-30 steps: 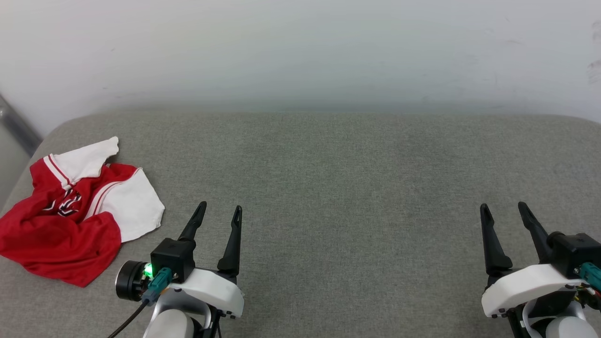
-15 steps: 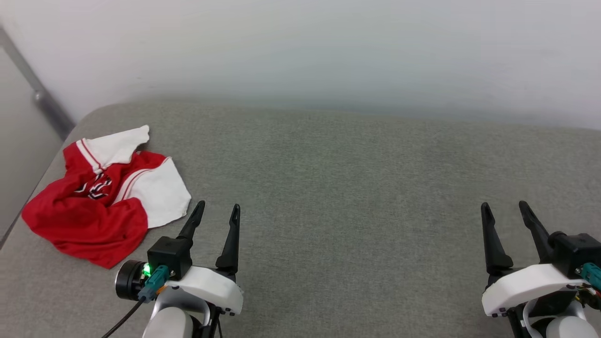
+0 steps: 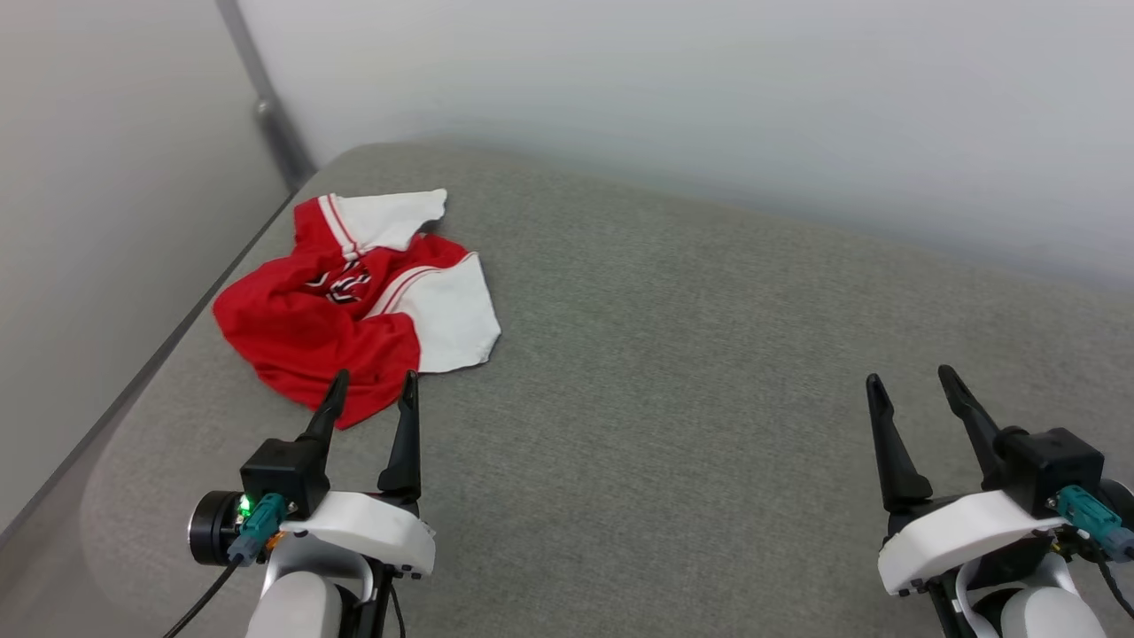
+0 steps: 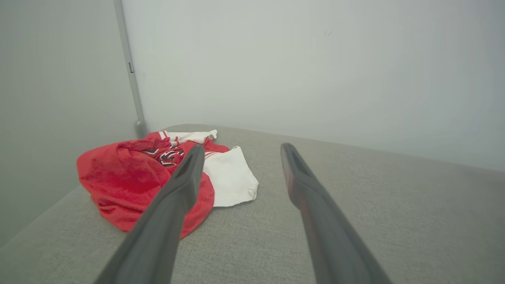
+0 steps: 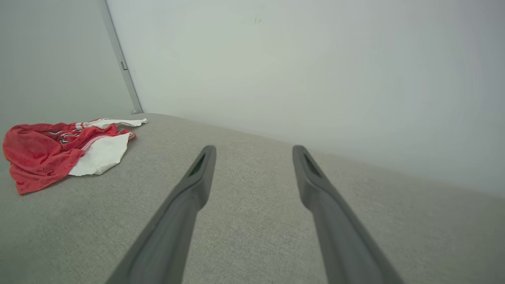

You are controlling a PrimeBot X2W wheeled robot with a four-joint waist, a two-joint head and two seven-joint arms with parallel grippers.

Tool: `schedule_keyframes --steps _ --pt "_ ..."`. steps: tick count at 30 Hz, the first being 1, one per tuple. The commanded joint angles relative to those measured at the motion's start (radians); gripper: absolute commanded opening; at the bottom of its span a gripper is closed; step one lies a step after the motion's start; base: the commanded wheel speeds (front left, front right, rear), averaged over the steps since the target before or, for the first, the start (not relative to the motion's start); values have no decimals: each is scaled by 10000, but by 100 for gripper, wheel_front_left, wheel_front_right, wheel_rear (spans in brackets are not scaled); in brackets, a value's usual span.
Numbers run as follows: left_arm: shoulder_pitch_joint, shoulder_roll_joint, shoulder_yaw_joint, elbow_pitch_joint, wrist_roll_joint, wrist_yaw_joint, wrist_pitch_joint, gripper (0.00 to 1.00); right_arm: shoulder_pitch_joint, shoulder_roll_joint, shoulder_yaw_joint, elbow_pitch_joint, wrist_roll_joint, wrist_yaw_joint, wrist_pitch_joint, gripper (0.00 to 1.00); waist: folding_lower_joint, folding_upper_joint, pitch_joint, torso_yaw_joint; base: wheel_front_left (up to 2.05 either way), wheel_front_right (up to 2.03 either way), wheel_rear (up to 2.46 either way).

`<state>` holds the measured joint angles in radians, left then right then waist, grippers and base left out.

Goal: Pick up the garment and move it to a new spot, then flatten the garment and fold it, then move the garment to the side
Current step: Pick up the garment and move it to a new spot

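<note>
Two grippers with long dark fingers are seen spread wide and empty. The left gripper (image 3: 375, 379) is poised just short of the near hem of the bright red jersey T-shirt with white short sleeves (image 3: 354, 310). The right gripper (image 3: 911, 377) is held well apart over the bare grey woven surface (image 3: 664, 399). The shirt is heaped at the far left, close to the surface's left edge. Several crumpled layers could be pinched together, or the cloth dragged over that nearby edge. Its long axis is judged to run from the striped trim at the far end to the red hem nearest the robot, with one white sleeve splayed rightward.
</note>
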<state>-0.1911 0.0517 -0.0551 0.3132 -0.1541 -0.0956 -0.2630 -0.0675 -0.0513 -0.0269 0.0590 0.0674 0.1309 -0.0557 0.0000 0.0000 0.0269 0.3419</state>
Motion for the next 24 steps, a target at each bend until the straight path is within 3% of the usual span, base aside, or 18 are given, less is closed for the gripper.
schedule_keyframes --steps 1,11,18,24 --pt "-57 -12 15 -23 -25 19 -26 100 -102 17 16 -68 -80 -3 -11 100 0 0 65 480 0 0 0" --pt "131 -19 629 -17 -198 60 -26 100 -231 14 534 -309 -69 -3 156 100 0 0 146 1577 0 0 0" --pt "-206 -16 813 33 -62 4 -26 100 -372 14 623 -420 -79 -3 276 100 0 0 341 1584 0 0 0" --pt "-1222 226 830 587 -179 -166 -26 100 -722 13 789 -583 -130 -3 447 100 0 0 855 1088 0 0 0"
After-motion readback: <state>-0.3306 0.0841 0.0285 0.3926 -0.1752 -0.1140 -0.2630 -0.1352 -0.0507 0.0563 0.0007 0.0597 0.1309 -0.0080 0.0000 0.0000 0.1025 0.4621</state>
